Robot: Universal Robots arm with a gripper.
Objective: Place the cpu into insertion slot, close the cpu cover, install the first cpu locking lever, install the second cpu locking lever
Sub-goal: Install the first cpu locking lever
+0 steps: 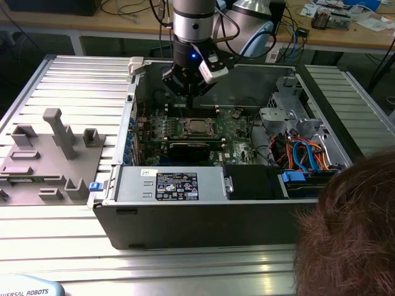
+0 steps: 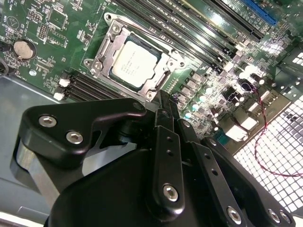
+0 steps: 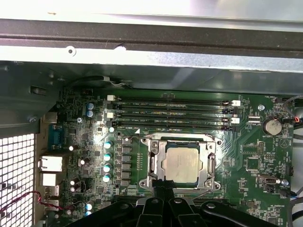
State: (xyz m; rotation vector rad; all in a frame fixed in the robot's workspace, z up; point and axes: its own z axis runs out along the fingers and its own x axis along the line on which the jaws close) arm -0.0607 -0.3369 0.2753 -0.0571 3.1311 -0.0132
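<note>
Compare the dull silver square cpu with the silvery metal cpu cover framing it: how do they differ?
The cpu is a solid, matte square plate; the cpu cover is a shinier open frame with a square window. The cpu is smaller and shows through that window, while the cpu cover lies around its edges. Both lie flat on the green motherboard.

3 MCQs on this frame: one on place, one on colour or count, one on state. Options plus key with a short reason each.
1. Where does the cpu lie?
A. on the grey fixture outside the case
B. in the insertion slot
C. between the gripper's fingertips

2. What colour is the motherboard?
A. green
B. red
C. white

3. How does the cpu cover stand?
A. tilted upright
B. removed from the board
C. folded flat around the chip

Key: 1 B, silver top sits inside the socket frame in both wrist views. 2 A, board is green in every view. 3 C, the frame lies flat with the chip showing through its window; gripper is shut at its edge.
</note>
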